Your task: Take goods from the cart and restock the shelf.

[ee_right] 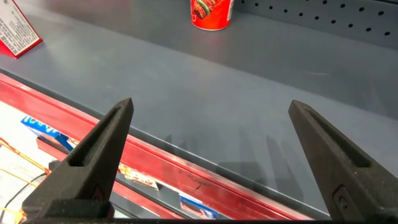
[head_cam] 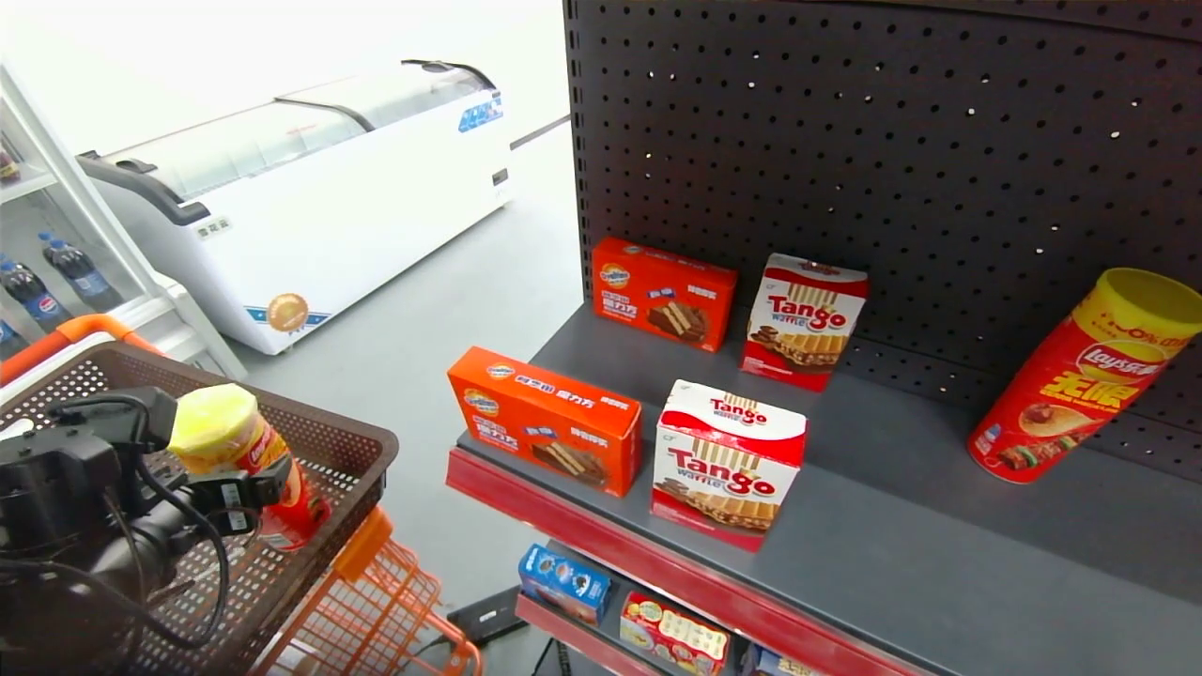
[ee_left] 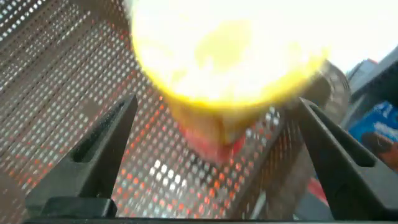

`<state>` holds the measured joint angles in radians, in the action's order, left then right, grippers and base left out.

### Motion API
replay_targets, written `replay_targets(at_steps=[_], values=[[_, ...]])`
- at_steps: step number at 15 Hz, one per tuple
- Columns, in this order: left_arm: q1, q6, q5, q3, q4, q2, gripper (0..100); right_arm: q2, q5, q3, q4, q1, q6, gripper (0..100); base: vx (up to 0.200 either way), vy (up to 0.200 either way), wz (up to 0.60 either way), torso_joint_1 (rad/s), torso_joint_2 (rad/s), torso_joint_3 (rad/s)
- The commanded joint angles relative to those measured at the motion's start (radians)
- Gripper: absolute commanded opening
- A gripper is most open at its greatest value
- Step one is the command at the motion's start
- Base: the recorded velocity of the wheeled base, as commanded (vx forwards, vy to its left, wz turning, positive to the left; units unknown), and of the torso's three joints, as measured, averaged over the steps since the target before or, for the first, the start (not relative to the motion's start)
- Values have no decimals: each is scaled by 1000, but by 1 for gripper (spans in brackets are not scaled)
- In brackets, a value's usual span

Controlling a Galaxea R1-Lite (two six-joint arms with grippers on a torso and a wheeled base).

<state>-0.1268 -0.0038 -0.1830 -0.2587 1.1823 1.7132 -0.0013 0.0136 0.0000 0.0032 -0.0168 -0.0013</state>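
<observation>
A chips can (head_cam: 239, 446) with a yellow lid stands tilted in the brown cart basket (head_cam: 371, 441) at the lower left. My left gripper (head_cam: 249, 490) is at the can's middle. In the left wrist view, the left gripper (ee_left: 214, 102) is open with its fingers astride the can (ee_left: 217, 134), a gap showing on each side. My right gripper (ee_right: 211, 106) hangs open over a bare stretch of the grey shelf (ee_right: 205, 81) near its red front edge, nothing between the fingers. A second chips can (head_cam: 1080, 376) stands in front of the pegboard at the shelf's right.
The shelf (head_cam: 920, 526) holds two orange boxes (head_cam: 545, 418) (head_cam: 662, 291) and two wafer boxes (head_cam: 728, 460) (head_cam: 803, 319) on its left half. Lower shelves hold small packs (head_cam: 563, 582). A white freezer (head_cam: 310, 197) and a drinks fridge (head_cam: 56, 272) stand behind the cart.
</observation>
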Motion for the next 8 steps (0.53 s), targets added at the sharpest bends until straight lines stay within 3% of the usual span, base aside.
replay_targets(at_steps=[1, 6, 7, 8], values=[[-4, -1, 0, -31, 123, 201, 100, 1, 0, 0, 0, 0, 0, 100, 0, 0, 0, 0, 0, 0], [-4, 8, -1, -80, 168, 316, 100, 1, 0, 0, 0, 0, 0, 100, 0, 0, 0, 0, 0, 0], [-2, 8, -1, -88, 178, 321, 0, 1, 0, 0, 0, 0, 0, 100, 0, 0, 0, 0, 0, 0], [-1, 11, -6, -119, 171, 324, 0, 1, 0, 0, 0, 0, 0, 100, 0, 0, 0, 0, 0, 0]])
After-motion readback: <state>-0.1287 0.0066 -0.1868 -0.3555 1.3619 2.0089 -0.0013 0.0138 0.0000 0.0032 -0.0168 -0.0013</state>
